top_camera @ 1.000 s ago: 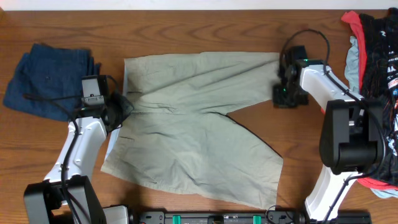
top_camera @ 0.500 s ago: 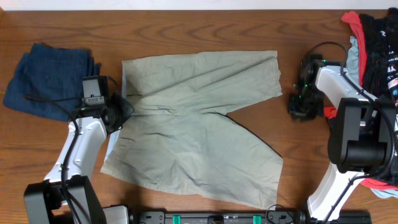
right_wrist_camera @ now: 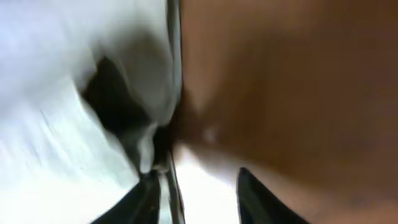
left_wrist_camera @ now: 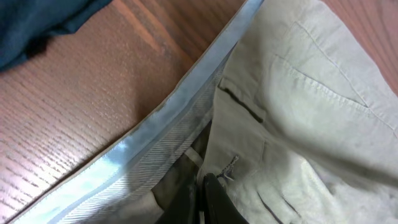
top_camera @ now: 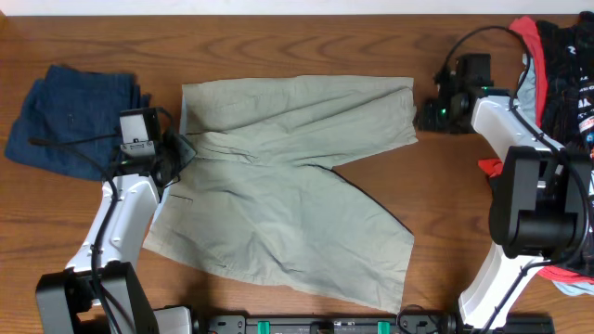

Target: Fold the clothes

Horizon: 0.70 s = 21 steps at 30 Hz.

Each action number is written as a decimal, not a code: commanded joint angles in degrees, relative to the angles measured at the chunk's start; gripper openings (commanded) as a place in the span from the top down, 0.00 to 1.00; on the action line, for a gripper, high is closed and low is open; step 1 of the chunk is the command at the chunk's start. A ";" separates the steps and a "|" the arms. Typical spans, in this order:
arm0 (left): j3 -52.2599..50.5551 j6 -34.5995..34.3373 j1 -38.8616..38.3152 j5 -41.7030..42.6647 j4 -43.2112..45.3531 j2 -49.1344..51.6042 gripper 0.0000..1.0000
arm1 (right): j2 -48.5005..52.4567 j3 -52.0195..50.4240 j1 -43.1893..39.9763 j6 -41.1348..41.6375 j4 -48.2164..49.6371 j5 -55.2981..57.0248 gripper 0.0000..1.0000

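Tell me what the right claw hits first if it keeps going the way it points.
Probably the leg hem of the shorts, just ahead of the right claw. The wrist view is blurred, so its height is unclear.

No text, label or brand can be read anywhere. The black garment point(top_camera: 566, 56) at the right edge of the surface point(top_camera: 306, 37) carries white marks, perhaps print, too small to make out.

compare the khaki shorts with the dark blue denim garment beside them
The khaki-beige cotton shorts lie spread out; the dark blue denim garment sits folded compact. The left gripper pinches the shorts' waistband; no gripper holds the denim. Both rest on the wooden table.
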 commanded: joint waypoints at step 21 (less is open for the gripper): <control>0.35 0.57 0.31 -1.53 -1.66 0.59 0.94 | 3.80 0.42 1.09 9.33 10.38 -3.43 0.81</control>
